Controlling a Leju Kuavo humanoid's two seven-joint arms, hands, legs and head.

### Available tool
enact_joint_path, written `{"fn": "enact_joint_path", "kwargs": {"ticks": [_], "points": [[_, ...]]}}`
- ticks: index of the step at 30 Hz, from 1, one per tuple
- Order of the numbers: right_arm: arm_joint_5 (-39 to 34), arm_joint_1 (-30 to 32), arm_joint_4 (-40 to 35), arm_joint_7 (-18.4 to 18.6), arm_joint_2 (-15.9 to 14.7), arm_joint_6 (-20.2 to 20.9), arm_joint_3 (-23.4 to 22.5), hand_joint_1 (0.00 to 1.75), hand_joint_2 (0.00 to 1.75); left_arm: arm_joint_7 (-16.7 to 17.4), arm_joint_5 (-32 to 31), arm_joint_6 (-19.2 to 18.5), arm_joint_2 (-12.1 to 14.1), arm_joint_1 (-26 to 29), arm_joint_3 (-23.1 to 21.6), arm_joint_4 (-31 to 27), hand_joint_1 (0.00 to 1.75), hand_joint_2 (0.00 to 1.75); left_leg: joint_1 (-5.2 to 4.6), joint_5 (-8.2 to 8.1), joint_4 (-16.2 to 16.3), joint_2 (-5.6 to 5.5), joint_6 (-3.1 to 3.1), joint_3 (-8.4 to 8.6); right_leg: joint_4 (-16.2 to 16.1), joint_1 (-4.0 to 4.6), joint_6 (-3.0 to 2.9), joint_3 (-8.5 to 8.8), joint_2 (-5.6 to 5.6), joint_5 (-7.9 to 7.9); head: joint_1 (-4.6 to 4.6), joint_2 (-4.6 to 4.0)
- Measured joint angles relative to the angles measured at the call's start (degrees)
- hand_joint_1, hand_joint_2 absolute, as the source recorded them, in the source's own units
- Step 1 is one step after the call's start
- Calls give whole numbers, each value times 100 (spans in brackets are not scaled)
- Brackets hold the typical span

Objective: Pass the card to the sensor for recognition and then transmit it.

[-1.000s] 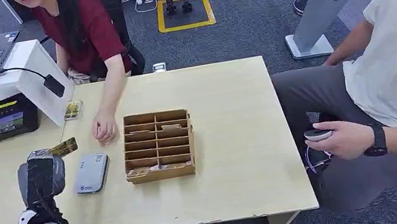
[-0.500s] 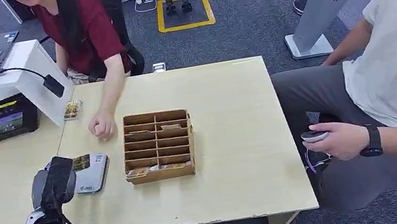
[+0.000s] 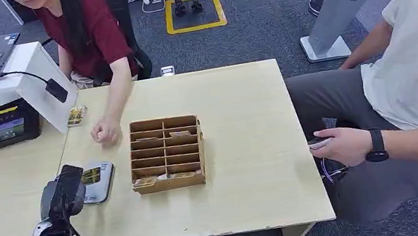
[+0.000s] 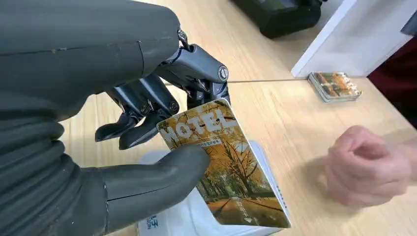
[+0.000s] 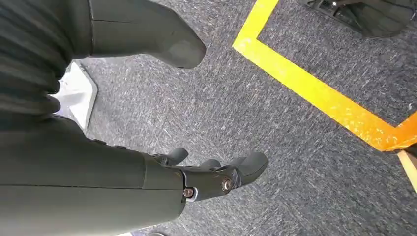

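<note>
Left wrist view: left hand (image 4: 123, 132) pinches card (image 4: 223, 169) reading "HOTEL" over sensor (image 4: 196, 216).

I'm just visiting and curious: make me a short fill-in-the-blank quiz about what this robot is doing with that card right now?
1. The robot's left hand holds an orange card printed with the word ____.
2. The card is held over a flat ____ card reader.
3. The compartmented organiser box beside the reader is made of ____.
4. The robot's right hand hangs over grey ____.

Missing words: HOTEL; white; wood; carpet
</note>
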Motion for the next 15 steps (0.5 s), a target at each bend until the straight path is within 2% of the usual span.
{"fn": "enact_joint_path", "kwargs": {"ticks": [3,8,15], "points": [[50,-25,-4,15,0,50,-2,0,175,136,-59,-168,15,-96,-28,171,175,175,0,4,0,0,-6,1,1,0,-2,-1,1,2,0,0],[116,-79,-24,55,2,94,-7,0,175,278,-258,-240,50,-421,-192,588,175,175,-1,8,0,-3,-4,-1,1,0,-8,-1,-2,6,2,0],[146,-103,-44,59,11,118,-26,0,175,282,-334,-240,55,-664,-330,914,175,175,0,13,0,-2,-9,-3,1,0,-12,-1,-2,11,2,0]]}}
